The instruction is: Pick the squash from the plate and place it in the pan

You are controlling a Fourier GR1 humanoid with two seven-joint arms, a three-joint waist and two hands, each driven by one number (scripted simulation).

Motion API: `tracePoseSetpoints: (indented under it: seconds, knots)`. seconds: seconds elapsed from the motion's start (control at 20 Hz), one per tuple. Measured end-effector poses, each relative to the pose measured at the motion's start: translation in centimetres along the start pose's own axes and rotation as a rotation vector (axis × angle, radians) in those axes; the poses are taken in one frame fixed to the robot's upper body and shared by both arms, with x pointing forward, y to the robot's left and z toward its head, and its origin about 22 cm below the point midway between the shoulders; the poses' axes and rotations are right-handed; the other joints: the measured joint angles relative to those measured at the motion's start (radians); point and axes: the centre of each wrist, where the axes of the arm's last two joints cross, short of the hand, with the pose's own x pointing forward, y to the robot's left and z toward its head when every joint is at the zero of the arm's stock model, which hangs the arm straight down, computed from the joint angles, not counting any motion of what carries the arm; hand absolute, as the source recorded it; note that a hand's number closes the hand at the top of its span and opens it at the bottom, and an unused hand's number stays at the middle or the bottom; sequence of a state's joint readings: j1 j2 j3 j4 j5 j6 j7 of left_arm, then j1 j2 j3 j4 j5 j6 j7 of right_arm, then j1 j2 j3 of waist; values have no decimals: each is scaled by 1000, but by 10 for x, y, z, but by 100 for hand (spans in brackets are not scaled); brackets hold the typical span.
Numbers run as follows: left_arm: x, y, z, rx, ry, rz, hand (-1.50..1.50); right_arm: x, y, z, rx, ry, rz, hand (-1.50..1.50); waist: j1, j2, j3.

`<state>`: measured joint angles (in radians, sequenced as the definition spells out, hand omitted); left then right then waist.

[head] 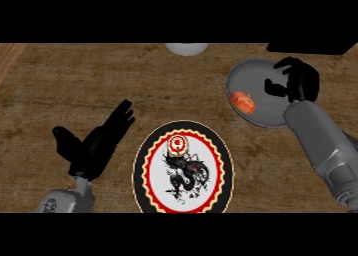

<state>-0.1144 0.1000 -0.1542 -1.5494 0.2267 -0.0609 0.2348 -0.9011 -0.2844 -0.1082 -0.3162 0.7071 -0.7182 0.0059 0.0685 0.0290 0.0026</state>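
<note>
An orange squash [243, 101] lies in the grey pan [256, 68] at the right back of the counter. Just right of it, my right hand [298, 81] hovers over the pan, fingers relaxed and apart from the squash, holding nothing. The round plate [153, 152] with a red, black and white pattern sits near the front centre with nothing on it. My left hand [98, 141] rests open to the left of the plate, fingers pointing up and away.
A white round object [186, 48] shows at the back edge, centre. A black shape [307, 47] lies at the back right. The counter is dark wood with lighter strips at both sides.
</note>
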Motion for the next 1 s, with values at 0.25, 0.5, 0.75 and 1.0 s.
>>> tracePoseSetpoints:
  seconds: [0.25,0.5,0.75,1.0]
  knots:
    - [-2,-2,0,1,2,0,0,-4,2,0,60,18,-78,-150,5,3,2]
    - [-2,-3,-2,7,3,3,0,0,-5,-6,15,-12,-317,-150,-3,2,4]
    - [-2,-1,1,14,2,4,0,-21,-15,-10,17,34,-534,-150,-10,-2,3]
    - [-4,5,4,25,7,8,0,-67,-29,-9,105,43,-665,-150,-22,-7,2]
